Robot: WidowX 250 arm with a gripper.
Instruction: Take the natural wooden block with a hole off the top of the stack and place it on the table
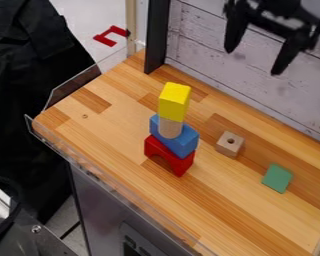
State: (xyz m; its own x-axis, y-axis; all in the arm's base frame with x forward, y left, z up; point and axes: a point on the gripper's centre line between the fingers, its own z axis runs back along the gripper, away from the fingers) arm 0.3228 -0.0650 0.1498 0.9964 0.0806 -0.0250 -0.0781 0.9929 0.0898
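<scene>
Atop the red arch [183, 165], a blue block [185, 144], wooden cylinder [169, 128] and yellow block [174, 102] make the stacking look well along, perhaps leaving the holed cube [225, 149] and green block [277, 178] to its right, with the gripper [253, 62] spread wide and empty up beyond it.

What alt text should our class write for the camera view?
Stacked on a wooden counter, bottom to top: red arch, blue block, wooden cylinder, yellow block. To the right lie a holed wooden cube and a green block; an open black gripper hangs at the upper right.
</scene>
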